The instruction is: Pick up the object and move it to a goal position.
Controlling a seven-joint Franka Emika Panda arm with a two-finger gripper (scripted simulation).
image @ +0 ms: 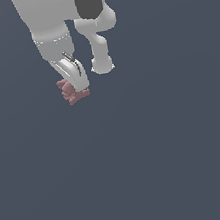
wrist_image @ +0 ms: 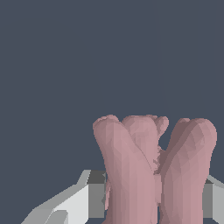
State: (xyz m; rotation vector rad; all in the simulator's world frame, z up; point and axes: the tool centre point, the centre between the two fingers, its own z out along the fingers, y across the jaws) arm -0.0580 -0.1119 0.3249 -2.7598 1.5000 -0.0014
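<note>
I see the arm (image: 49,21) reaching down, gripper (image: 74,90) at its tip, fingers (wrist_image: 74,199) clamped on the one pink object (image: 70,92) between them. Arm's upper part is cut off by the frame; the far finger is mostly hidden behind the object's prongs.

White tool (image: 75,85) grips the pink object (image: 70,93).

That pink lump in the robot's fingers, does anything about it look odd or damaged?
Nothing stands out. The pink lump sits between the white fingers, its stubby prongs whole. In the exterior view it pokes out below the gripper, with only plain dark background around it.
</note>
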